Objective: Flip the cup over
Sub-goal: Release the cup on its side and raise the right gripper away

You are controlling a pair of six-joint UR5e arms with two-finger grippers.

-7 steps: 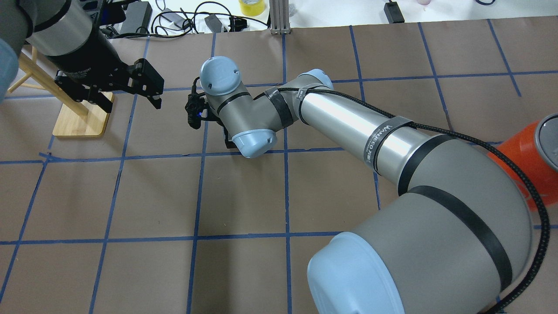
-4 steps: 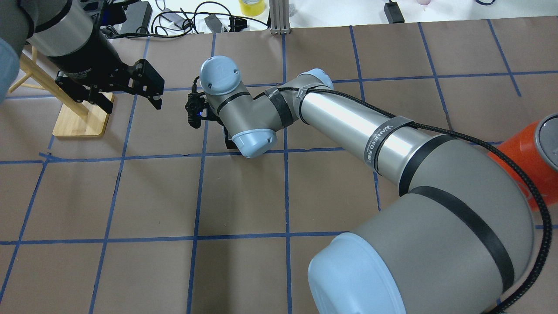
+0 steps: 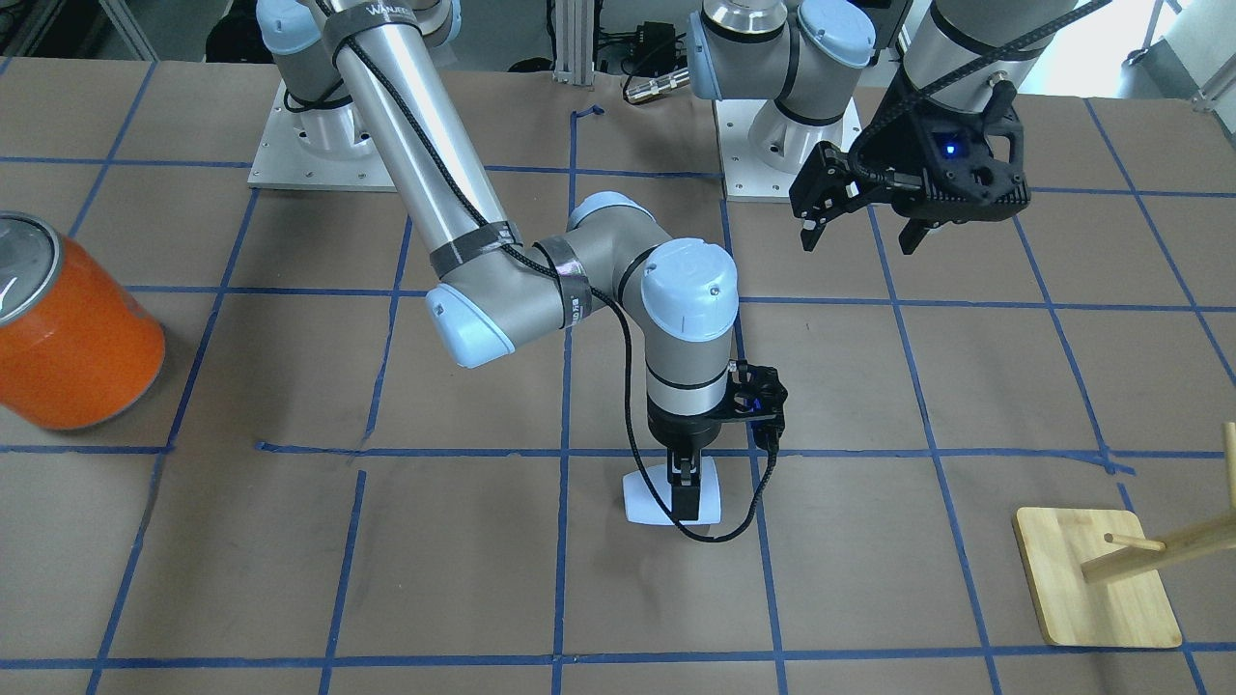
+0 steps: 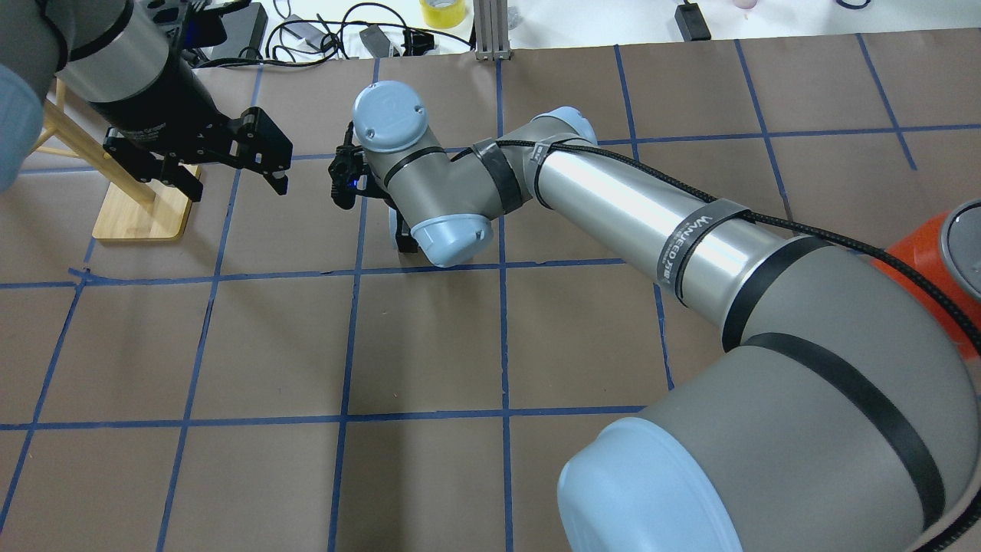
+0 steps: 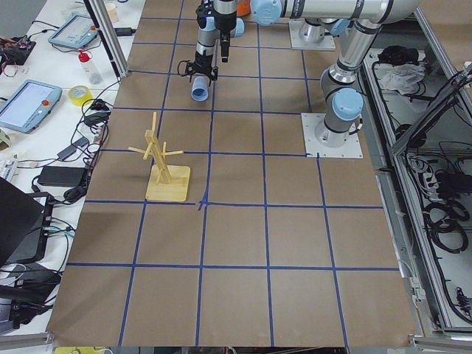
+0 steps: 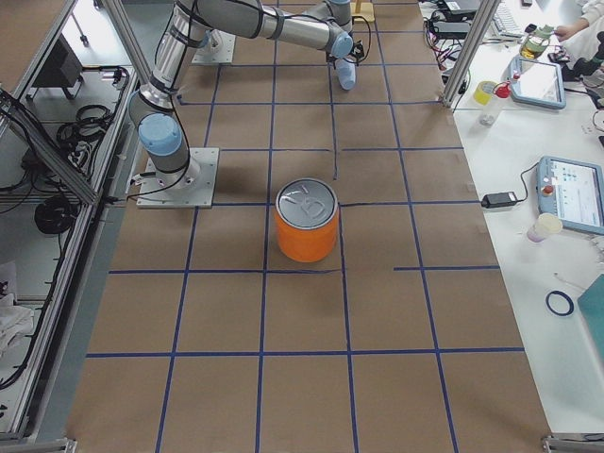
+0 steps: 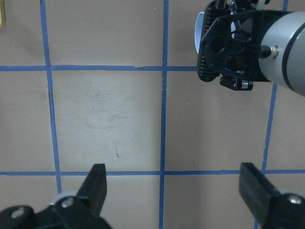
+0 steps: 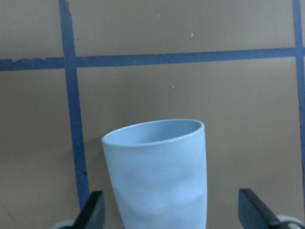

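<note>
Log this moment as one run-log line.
task: flip cup | cup: on its side | right gripper: open, fingers straddling cup | left gripper: open, empty, raised

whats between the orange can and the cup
Nothing: only bare brown paper with blue tape lines separates the orange can from the cup, clearest in the front-facing view.

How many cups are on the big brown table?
1. The cup lies on its side near the middle of the brown table, directly below the right gripper, whose jaws stand open.
</note>
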